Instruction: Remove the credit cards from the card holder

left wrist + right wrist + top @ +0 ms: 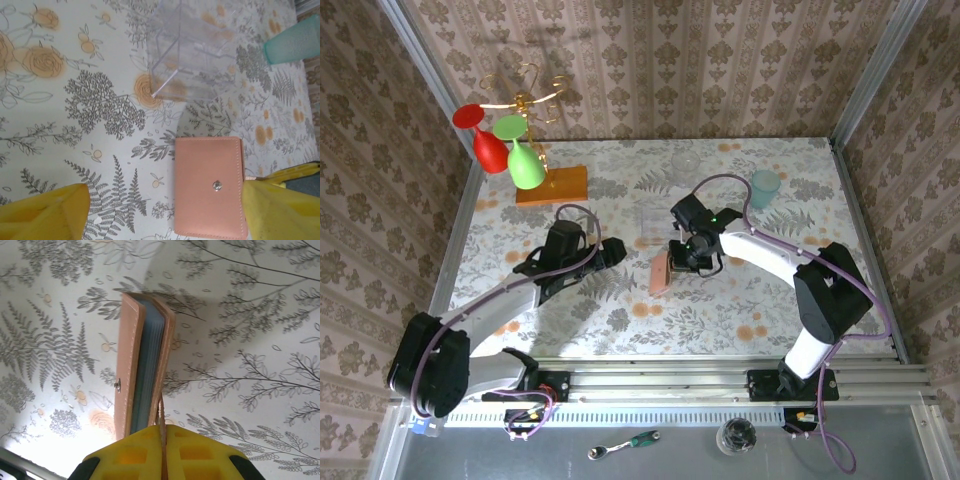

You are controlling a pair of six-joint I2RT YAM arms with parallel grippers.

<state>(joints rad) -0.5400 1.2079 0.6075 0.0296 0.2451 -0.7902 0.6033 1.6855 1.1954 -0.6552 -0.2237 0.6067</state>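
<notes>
The card holder (661, 272) is a pinkish-brown leather wallet with a metal snap stud, held up on its edge just above the table's middle. My right gripper (162, 442) is shut on a thin leather flap at the holder's edge. The holder (131, 365) gapes slightly and shows grey-blue pockets inside. I cannot make out the credit cards; they are hidden inside it. My left gripper (165, 217) is open, its yellow fingers (45, 215) spread wide. The holder's outer face (210, 187) lies between them, close to the right finger and far from the left one.
A clear plastic box (192, 50) stands just beyond the holder. A teal cup (764, 187) is at the back right. An orange wooden slab (552, 185) with a gold rack of red and green glasses (510, 145) stands at the back left.
</notes>
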